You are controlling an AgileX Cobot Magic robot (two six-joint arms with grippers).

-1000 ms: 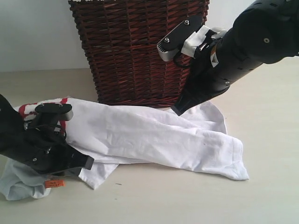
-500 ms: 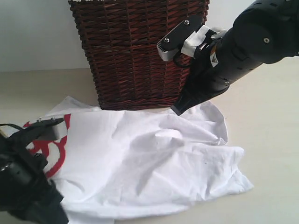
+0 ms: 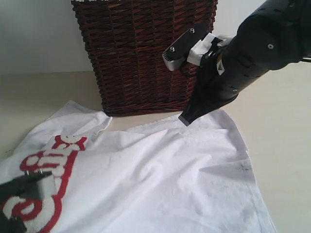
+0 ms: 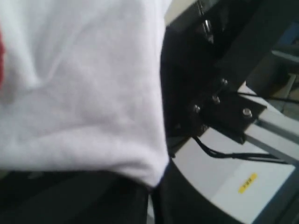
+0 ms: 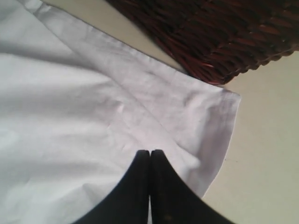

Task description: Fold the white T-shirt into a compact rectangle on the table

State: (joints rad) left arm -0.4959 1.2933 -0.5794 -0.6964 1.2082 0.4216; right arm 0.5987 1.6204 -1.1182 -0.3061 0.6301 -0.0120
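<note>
The white T-shirt (image 3: 160,179) lies spread wide over the table (image 3: 282,126), its red-edged letters (image 3: 53,165) face up at the near left. My right gripper (image 3: 185,119) is shut, its tips hovering over the shirt's far edge just in front of the basket; in the right wrist view the closed tips of that gripper (image 5: 150,152) are over the white cloth (image 5: 70,107) near a hemmed corner. My left arm (image 3: 19,194) is at the near left corner. In the left wrist view the left gripper (image 4: 152,189) is shut with a fold of the shirt (image 4: 79,93) pinched between its jaws.
A dark brown wicker basket (image 3: 141,53) stands at the back, right behind the shirt's far edge and my right arm. Bare table (image 5: 266,154) shows to the right of the shirt. The robot's frame (image 4: 224,107) fills the background of the left wrist view.
My left gripper has dragged the shirt toward the near left, opening the bunched cloth out flat and baring the letters. The right gripper has stayed above the far edge.
</note>
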